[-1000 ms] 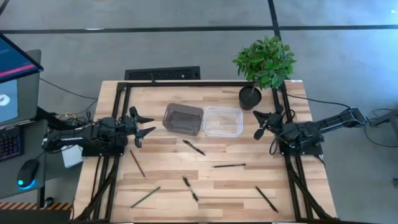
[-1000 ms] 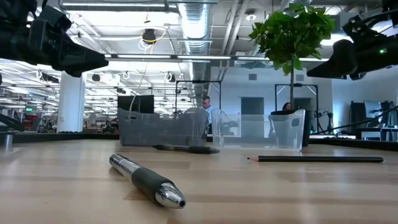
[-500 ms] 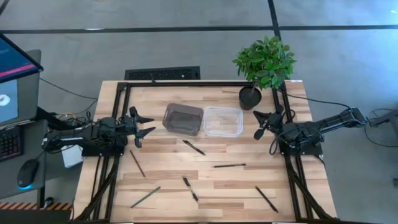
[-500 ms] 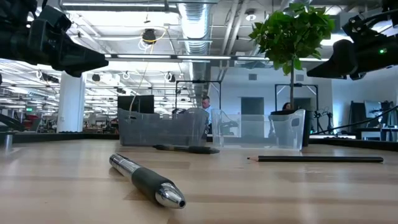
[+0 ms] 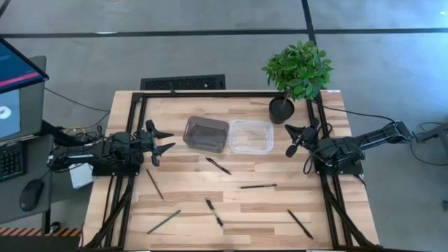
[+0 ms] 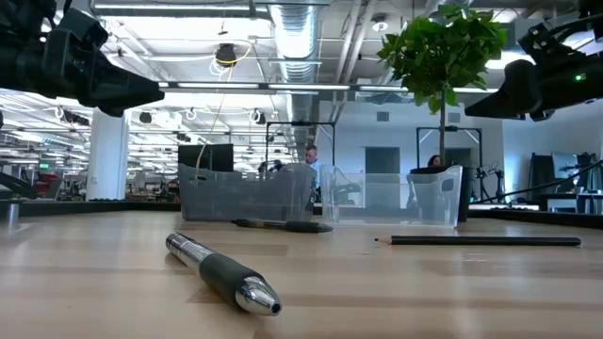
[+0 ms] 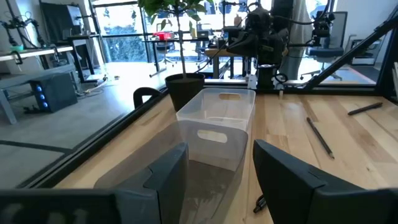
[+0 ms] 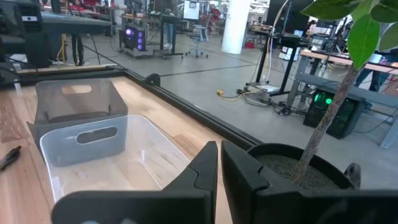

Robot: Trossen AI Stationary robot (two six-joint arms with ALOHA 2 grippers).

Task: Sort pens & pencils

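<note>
While both arms hang at the table's two side edges, the wood between them holds bins, pens and pencils. At the left edge the left gripper [image 5: 162,141] holds its fingers apart above the table, gripping nothing. A pencil [image 5: 155,184] lies just beside the left frame rail, and another pencil [image 5: 164,222] sits near the front edge. Toward the back stand a smoky grey bin [image 5: 206,134] and a clear bin [image 5: 251,136], touching side by side. In the middle a pen [image 5: 218,166] lies just in front of the grey bin, a second pen [image 5: 214,212] lies nearer the front, and a third pencil [image 5: 258,186] lies flat between them and the right rail. A third pen [image 5: 299,223] sits close to the front right corner. At the right edge the right gripper [image 5: 290,140] has its fingers pressed together, empty, beside a potted plant [image 5: 296,73]. Only the low view shows the second pen's silver tip [image 6: 257,298] and people in the room behind; both wrist views show the bins' handle slots [image 7: 211,136].
</note>
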